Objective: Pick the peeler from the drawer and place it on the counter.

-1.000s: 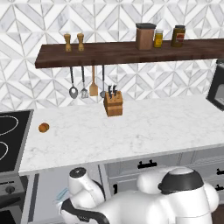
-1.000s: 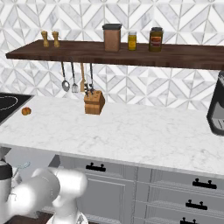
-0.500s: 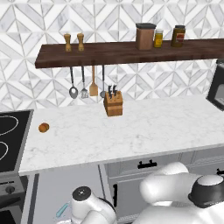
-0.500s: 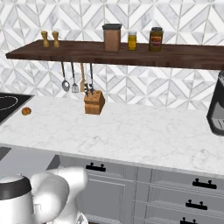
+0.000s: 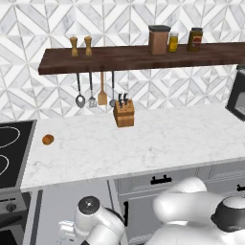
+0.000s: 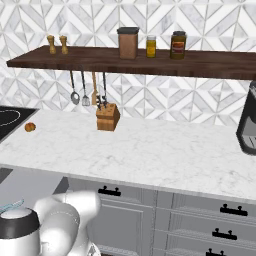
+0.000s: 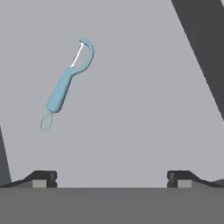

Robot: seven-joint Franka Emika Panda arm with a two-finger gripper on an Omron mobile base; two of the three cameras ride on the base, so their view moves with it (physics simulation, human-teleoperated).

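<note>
The peeler (image 7: pixel 65 85) lies flat on the grey floor of the open drawer (image 7: pixel 140 109); it is light blue, and its looped head points up and right in the hand view. My gripper (image 7: pixel 111 179) hangs above the drawer, open, with nothing between its fingertips (image 7: pixel 43 177). The peeler sits ahead and to the left of the gap between them, apart from both. The drawer (image 5: pixel 52 206) stands pulled out below the left end of the white marble counter (image 5: pixel 143 139), and my wrist hangs over it. A thin blue sliver, likely the peeler (image 6: pixel 11 206), shows beside my arm.
A knife block (image 5: pixel 124 114) and a small orange fruit (image 5: pixel 48 139) stand on the counter. A cooktop (image 5: pixel 9 148) lies at the left, a dark appliance (image 5: pixel 237 95) at the right. Utensils (image 5: pixel 91 95) hang under the wooden shelf (image 5: pixel 143 56). Closed drawers with black handles (image 5: pixel 161 180) are to the right.
My arm has folded lower, the elbow swinging right and down. The hand has sunk over the drawer and now covers the peeler in the left base view.
</note>
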